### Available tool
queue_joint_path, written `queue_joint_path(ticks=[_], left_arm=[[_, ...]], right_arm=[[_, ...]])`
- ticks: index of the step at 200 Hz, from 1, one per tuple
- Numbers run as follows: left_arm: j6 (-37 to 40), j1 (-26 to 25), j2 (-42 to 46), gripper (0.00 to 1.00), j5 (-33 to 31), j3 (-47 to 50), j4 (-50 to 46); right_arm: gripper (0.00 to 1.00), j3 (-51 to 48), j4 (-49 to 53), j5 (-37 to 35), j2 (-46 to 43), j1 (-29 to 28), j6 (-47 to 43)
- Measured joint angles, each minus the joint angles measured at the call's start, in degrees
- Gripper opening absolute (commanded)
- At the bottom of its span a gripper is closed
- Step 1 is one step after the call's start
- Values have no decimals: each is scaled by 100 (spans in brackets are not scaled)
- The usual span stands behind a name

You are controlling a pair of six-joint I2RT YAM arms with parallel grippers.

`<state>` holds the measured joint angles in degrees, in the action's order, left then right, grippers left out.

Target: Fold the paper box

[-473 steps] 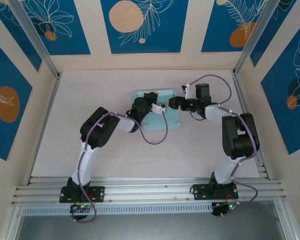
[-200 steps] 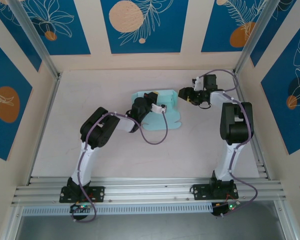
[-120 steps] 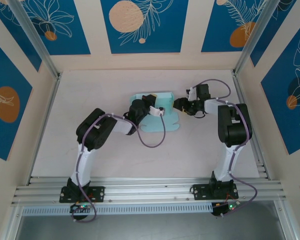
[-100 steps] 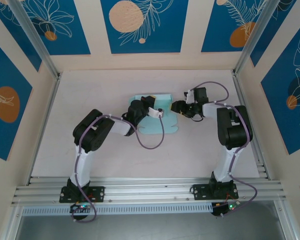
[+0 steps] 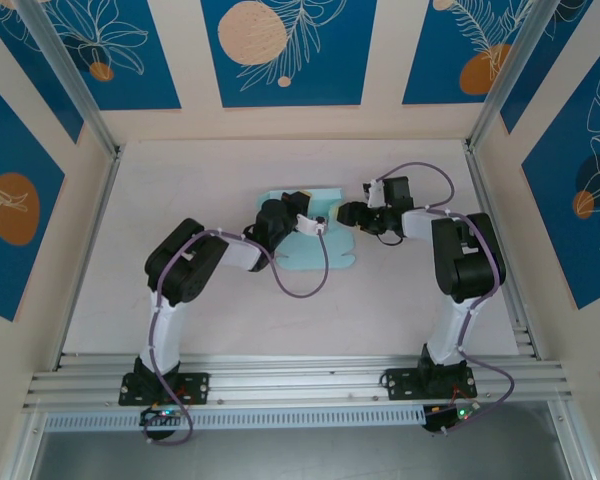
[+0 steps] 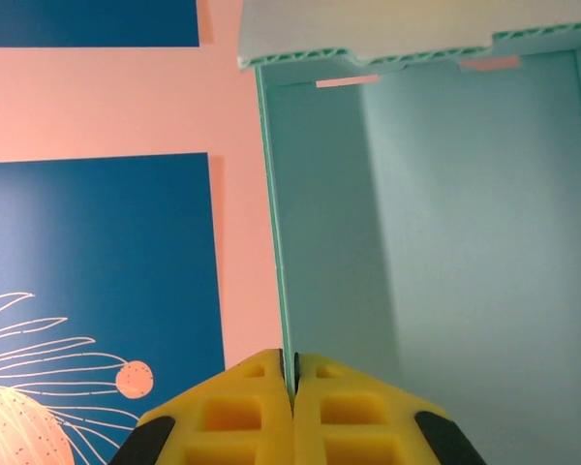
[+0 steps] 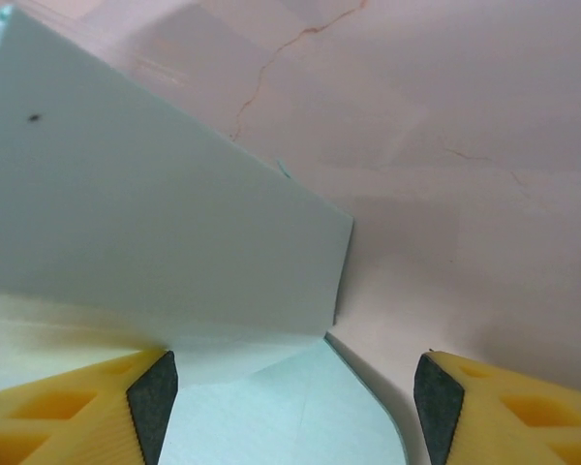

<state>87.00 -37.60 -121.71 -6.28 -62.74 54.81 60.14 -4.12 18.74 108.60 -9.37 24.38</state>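
Left arm (image 5: 185,270), right arm (image 5: 465,265): white links, bulky black joint housings. Purple cable (image 5: 302,292) loops along each. Black bases (image 5: 160,386), small green lights. Fingers (image 6: 232,421) yellow, pocketed, black-cornered.

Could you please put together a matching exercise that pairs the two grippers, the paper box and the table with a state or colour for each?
Column one:
1. left gripper
2. right gripper
3. paper box
4. table

Column two:
a. open, fingers spread apart
b. pale blue
c. shut on a thin card wall
d. pale beige

Pairs: 1-c, 2-a, 3-b, 4-d
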Motion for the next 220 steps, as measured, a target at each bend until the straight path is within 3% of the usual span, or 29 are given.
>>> queue_joint_path(ticks=[108, 220], left_arm=[[0, -2, -68, 0, 2, -74, 2], [15, -20, -68, 0, 22, -74, 2]], right_arm=[[74, 11, -208, -28, -74, -216, -155], [64, 313, -87, -1150, 44, -564, -192]])
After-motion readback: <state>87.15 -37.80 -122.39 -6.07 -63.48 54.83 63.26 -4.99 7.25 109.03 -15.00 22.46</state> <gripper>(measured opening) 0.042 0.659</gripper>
